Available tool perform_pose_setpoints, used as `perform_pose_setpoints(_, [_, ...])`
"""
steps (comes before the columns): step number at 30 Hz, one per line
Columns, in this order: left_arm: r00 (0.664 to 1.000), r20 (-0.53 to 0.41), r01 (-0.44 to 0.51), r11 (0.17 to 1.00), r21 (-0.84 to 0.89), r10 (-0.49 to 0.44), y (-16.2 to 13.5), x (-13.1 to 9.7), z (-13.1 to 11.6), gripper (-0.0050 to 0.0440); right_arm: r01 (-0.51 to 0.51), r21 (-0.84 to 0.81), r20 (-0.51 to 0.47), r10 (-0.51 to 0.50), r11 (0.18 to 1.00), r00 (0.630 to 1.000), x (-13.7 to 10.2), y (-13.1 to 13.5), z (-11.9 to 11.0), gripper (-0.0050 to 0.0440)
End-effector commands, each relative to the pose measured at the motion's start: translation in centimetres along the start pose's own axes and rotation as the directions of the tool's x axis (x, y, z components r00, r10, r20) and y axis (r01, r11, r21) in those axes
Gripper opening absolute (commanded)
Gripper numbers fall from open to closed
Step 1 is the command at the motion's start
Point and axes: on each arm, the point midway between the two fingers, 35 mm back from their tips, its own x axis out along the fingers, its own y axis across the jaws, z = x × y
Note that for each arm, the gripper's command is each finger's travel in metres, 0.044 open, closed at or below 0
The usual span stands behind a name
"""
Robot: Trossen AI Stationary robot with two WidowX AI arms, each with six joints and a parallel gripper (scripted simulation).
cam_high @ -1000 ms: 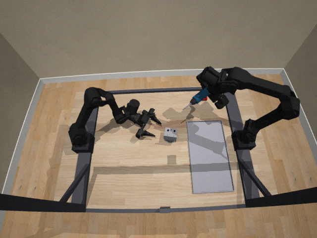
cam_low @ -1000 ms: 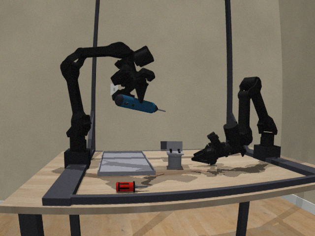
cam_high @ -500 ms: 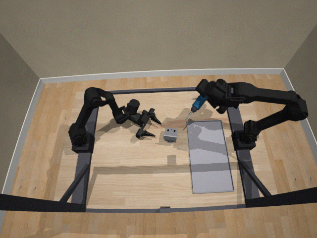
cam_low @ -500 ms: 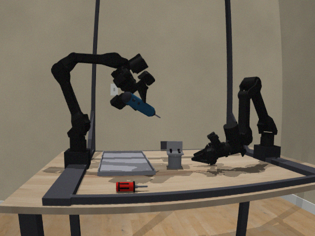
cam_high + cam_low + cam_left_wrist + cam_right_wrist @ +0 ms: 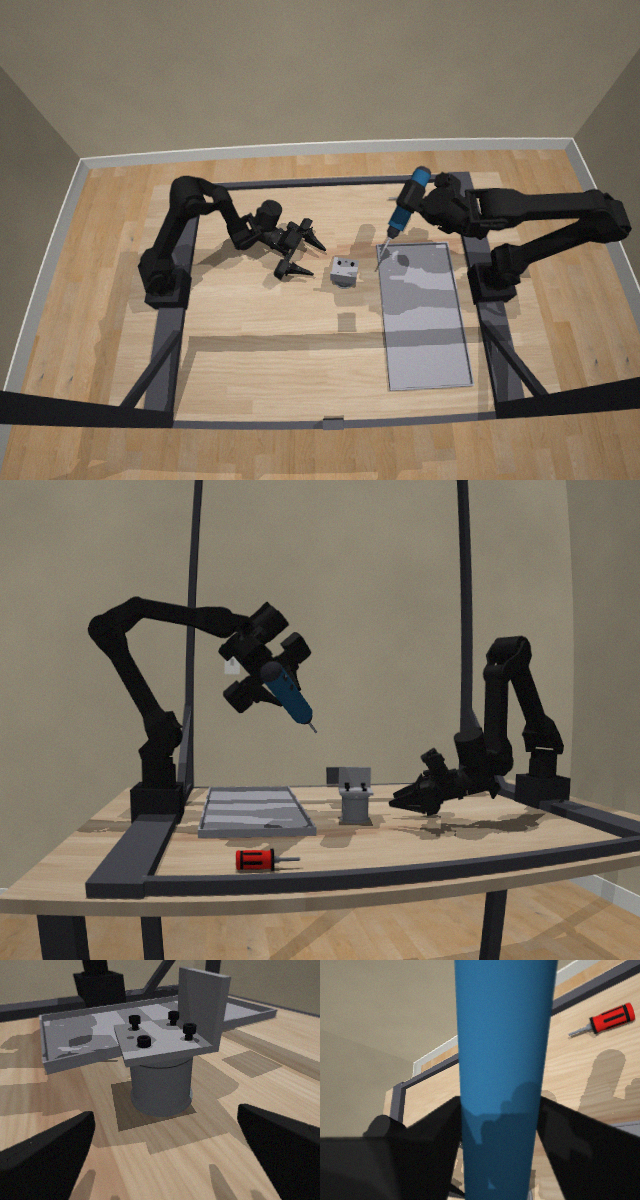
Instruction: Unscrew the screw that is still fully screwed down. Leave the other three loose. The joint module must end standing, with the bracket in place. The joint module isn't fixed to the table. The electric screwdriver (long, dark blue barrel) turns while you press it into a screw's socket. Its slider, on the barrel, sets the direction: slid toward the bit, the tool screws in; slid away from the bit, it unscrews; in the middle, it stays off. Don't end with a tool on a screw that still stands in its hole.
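The joint module (image 5: 344, 283) (image 5: 355, 809) (image 5: 161, 1082) stands upright with the grey bracket (image 5: 337, 262) (image 5: 205, 1010) on top. In the left wrist view, one screw (image 5: 144, 1041) sits low against the plate; the other three (image 5: 134, 1021) (image 5: 173, 1016) (image 5: 189, 1030) stand raised with shanks showing. My left gripper (image 5: 319, 262) (image 5: 392, 799) is open beside the module, with nothing between its fingers. My right gripper (image 5: 290, 696) (image 5: 497, 1103) is shut on the blue electric screwdriver (image 5: 400, 217) (image 5: 297, 704) (image 5: 505, 1035), held tilted high above the table, bit slanting down toward the module side. Its slider setting cannot be made out.
A shallow grey tray (image 5: 430, 387) (image 5: 258, 832) (image 5: 80, 1059) lies beside the module, on the right arm's side. A red screwdriver (image 5: 254, 859) (image 5: 612, 1019) lies near the table-edge frame bar (image 5: 361, 878), mostly hidden under the right gripper in the top view.
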Motion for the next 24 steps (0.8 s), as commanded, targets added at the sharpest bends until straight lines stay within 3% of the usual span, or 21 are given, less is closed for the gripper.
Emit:
perform_pose_setpoints(1, [1.000, 0.024, -0.005, 1.000, 0.031, 0.004, 0.4, -0.1, 1.4, 0.0400, -0.121, -0.055, 0.017, 0.122, 0.991, 0.992, -1.0, 0.8, 0.0, 0.0163])
perform_pose_setpoints(11, [1.000, 0.024, -0.005, 1.000, 0.031, 0.004, 0.4, -0.1, 1.4, 0.0400, -0.230, -0.180, 0.013, 0.236, 0.956, 0.972, -1.3, 0.9, -1.0, 0.0163])
perform_pose_setpoints(24, [1.000, 0.024, -0.005, 1.000, 0.031, 0.004, 0.4, -0.1, 1.4, 0.0400, -0.381, -0.358, -0.028, 0.398, 0.852, 0.917, -1.7, 1.0, -2.6, 0.0163])
